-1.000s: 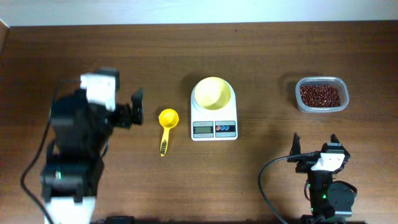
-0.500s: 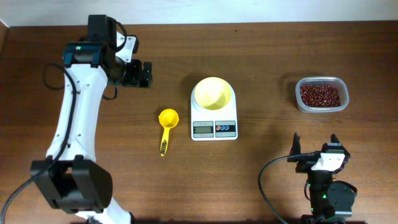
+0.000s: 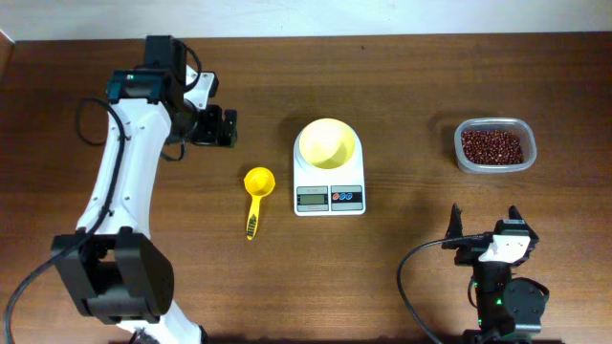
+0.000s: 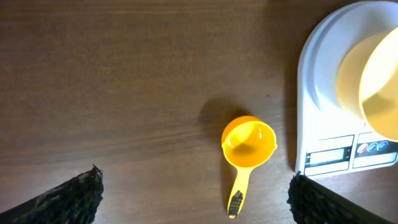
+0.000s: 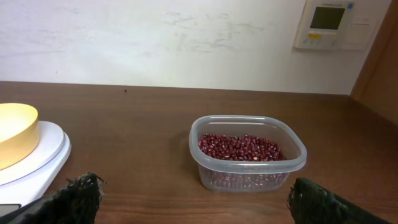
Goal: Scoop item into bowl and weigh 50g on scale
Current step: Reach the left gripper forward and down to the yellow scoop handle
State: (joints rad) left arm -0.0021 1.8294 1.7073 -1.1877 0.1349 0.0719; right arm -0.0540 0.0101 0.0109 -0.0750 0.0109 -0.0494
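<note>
Left gripper, upper left of the frame, spread apart, empty. Right gripper, lower right, likewise apart. Bowl sits on scale, scoop just left.

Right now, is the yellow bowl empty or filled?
Empty: the bowl shows only bare yellow inside; the beans lie in the clear container.
</note>
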